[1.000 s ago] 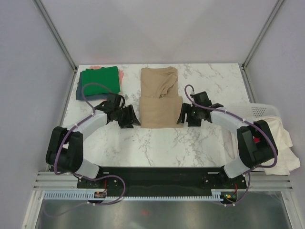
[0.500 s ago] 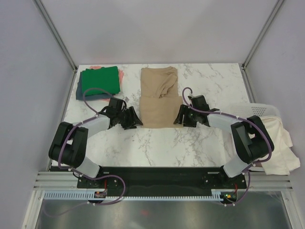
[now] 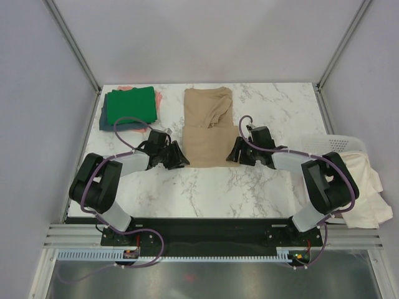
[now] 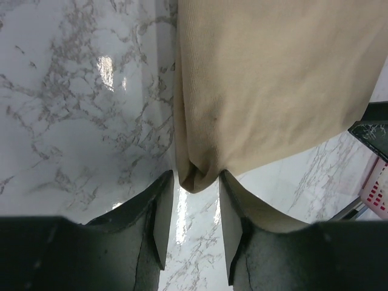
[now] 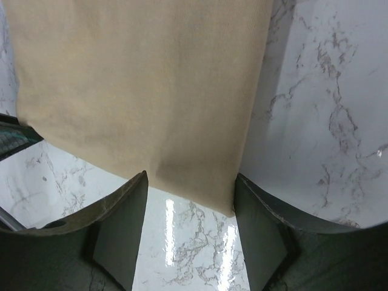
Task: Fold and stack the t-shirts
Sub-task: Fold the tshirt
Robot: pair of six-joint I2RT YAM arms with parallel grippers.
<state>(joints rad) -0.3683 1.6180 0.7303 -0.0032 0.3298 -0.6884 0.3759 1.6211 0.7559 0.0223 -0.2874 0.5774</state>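
The tan t-shirt [image 3: 206, 128] lies folded into a long strip at the table's middle, its near edge toward the arms. My left gripper [image 3: 177, 158] is low at the shirt's near-left corner. In the left wrist view its jaws are open, and that corner [image 4: 197, 173] sits between the fingertips [image 4: 163, 200]. My right gripper [image 3: 235, 152] is low at the near-right corner, partly open. That corner [image 5: 227, 203] lies between its fingers [image 5: 130, 212]. A green tee [image 3: 129, 104] tops a folded stack on dark blue-grey [image 3: 105, 121] and salmon-pink [image 3: 159, 98] ones at the back left.
A white mesh basket [image 3: 340, 144] sits off the table's right edge with cream cloth [image 3: 368, 187] hanging out of it. White marble tabletop [image 3: 212, 187] lies between the shirt and the arm bases. Metal frame posts stand at the back corners.
Both grippers have dropped lower and moved in toward the tan shirt's near corners. The shirt and the stack have not moved.
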